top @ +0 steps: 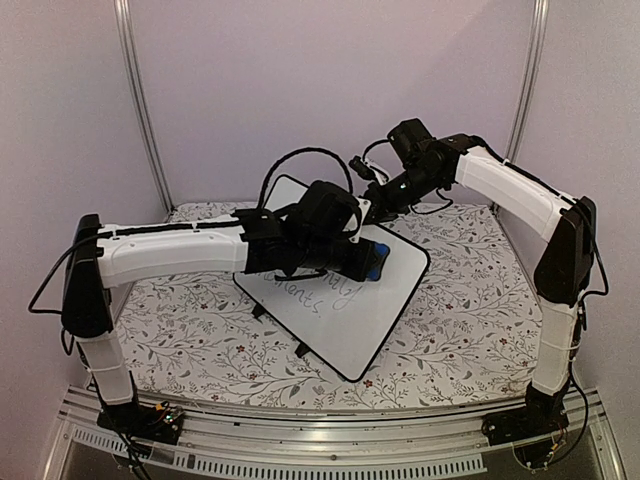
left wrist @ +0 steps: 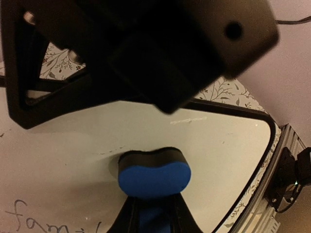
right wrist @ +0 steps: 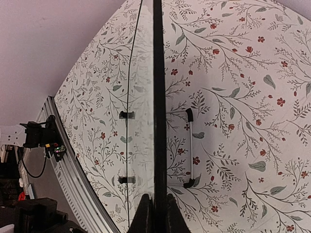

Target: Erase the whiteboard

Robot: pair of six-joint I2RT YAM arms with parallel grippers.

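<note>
Pale lilac walls [top: 330, 80] close in on three sides, with a slim metal post [top: 140, 110] in each back corner. A white cloth [top: 190, 340] printed with grey leaves and small red flowers lies spread between them — a ribbed aluminium rail [top: 330, 428] runs along its near edge.

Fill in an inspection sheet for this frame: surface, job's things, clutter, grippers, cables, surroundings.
Surface: floral tablecloth covers the table.
Job's things: whiteboard is held angled above the cloth; grey handwriting is on its near half; blue eraser sits against it.
Clutter: nothing seen.
Grippers: left gripper fingers are shut on the blue eraser; right gripper fingers are shut on the whiteboard's far edge.
Cables: black cable loops up from the left arm.
Surroundings: pale walls, metal posts, rail at the near edge.
</note>
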